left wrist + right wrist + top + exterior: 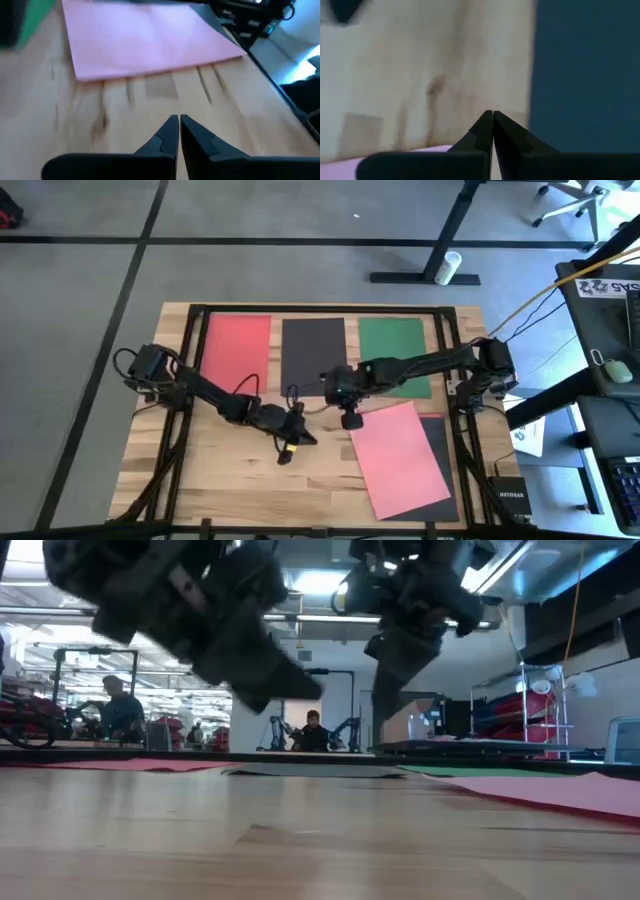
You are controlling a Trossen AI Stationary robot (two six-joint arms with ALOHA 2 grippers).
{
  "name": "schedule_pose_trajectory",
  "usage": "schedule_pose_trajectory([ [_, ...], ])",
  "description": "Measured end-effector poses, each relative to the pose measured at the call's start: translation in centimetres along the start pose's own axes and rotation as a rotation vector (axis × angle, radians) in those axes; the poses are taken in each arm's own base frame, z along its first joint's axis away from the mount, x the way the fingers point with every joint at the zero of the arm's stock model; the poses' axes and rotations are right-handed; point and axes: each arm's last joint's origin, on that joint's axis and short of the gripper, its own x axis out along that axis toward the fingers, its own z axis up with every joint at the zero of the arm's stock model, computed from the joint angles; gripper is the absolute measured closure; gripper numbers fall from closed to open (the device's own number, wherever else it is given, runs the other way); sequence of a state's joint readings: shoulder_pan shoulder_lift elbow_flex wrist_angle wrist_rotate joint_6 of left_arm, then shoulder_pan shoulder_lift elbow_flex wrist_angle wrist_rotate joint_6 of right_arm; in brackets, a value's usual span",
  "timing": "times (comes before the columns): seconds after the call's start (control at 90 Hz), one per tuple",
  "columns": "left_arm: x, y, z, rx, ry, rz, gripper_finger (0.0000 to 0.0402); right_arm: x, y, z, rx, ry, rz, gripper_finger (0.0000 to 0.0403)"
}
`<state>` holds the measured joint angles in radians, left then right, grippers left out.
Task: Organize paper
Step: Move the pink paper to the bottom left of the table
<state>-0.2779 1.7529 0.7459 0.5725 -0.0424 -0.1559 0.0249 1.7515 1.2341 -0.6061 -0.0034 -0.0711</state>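
Three sheets of paper lie flat in a row at the table's far side: red point(237, 345), black point(313, 350) and green point(395, 345). A pink sheet point(400, 460) lies askew at the near right, on top of a dark sheet point(441, 465) whose edge shows beside it. My left gripper point(300, 436) hovers shut over bare wood near the table's middle, with the pink sheet point(150, 40) ahead of it. My right gripper point(350, 418) hovers shut just beyond the pink sheet's far corner, beside a dark sheet point(585, 75). In the low view both grippers hang clear of the tabletop.
Dark frame rails point(452, 360) run along the table's sides and far edge. A black box point(507, 490) sits off the near right corner. Bare wood point(250, 480) lies at the near left. People sit in the room behind point(312, 730).
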Motion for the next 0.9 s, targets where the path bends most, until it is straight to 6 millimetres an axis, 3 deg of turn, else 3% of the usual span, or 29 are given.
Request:
schedule_pose_trajectory([
  [0.178,0.5,0.2,1.7,0.104,-0.011,0.083,0.0402,-2.2,-0.8,-0.1,0.011,0.022,-0.097,0.0403],
  [0.456,0.5,1.1,1.7,0.083,-0.009,0.11,0.0402,-9.7,-0.6,-0.4,0.015,-0.187,-0.126,0.0403],
  [0.578,0.5,1.1,1.9,0.08,-0.029,0.109,0.0402,-11.8,-0.4,-1.9,0.015,-0.276,-0.097,0.0403],
  [0.711,0.5,1.1,2.4,0.065,-0.093,0.105,0.0402,-12.1,-0.2,-4.3,0.066,-0.354,-0.087,0.0403],
  [0.9,1.5,1.2,2.9,0.062,-0.083,0.11,0.0402,-10.5,0.0,-8.0,0.173,-0.502,-0.108,0.0403],
])
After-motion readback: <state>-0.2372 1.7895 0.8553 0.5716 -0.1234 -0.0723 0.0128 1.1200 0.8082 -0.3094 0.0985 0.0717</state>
